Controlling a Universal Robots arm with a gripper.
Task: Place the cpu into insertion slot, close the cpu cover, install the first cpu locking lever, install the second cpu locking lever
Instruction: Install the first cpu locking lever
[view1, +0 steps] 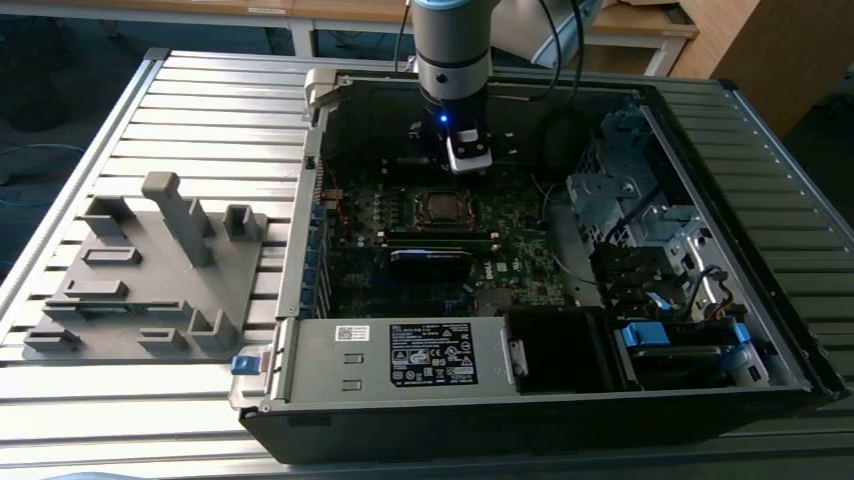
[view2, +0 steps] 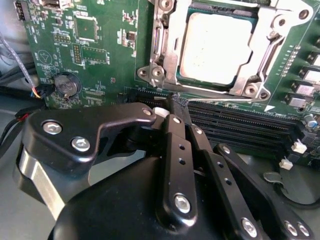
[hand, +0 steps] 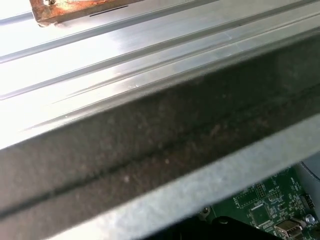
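The cpu (view2: 215, 47), a flat square chip with a dull silver top, lies in the insertion slot (view1: 441, 206) on the green circuit board. The cpu cover (view2: 247, 82), a silvery frame with a square window, lies flat around the chip. A thin metal lever rod (view2: 220, 98) runs along the socket edge nearest my fingers. My gripper (view2: 175, 102) hovers just beside that edge, over the black memory slots (view2: 240, 125), with its black fingers (view2: 172, 145) pressed together and nothing seen between them. In the exterior view the gripper (view1: 470, 165) hangs inside the open case, just behind the socket.
A labelled grey power supply box (view1: 400, 355) fills the case's front. Drive cages (view1: 627, 200) and cables stand at the exterior view's right. A grey fixture plate (view1: 147, 270) rests on the slatted table at the exterior view's left. The case's dark wall (hand: 150, 150) crosses the first wrist view.
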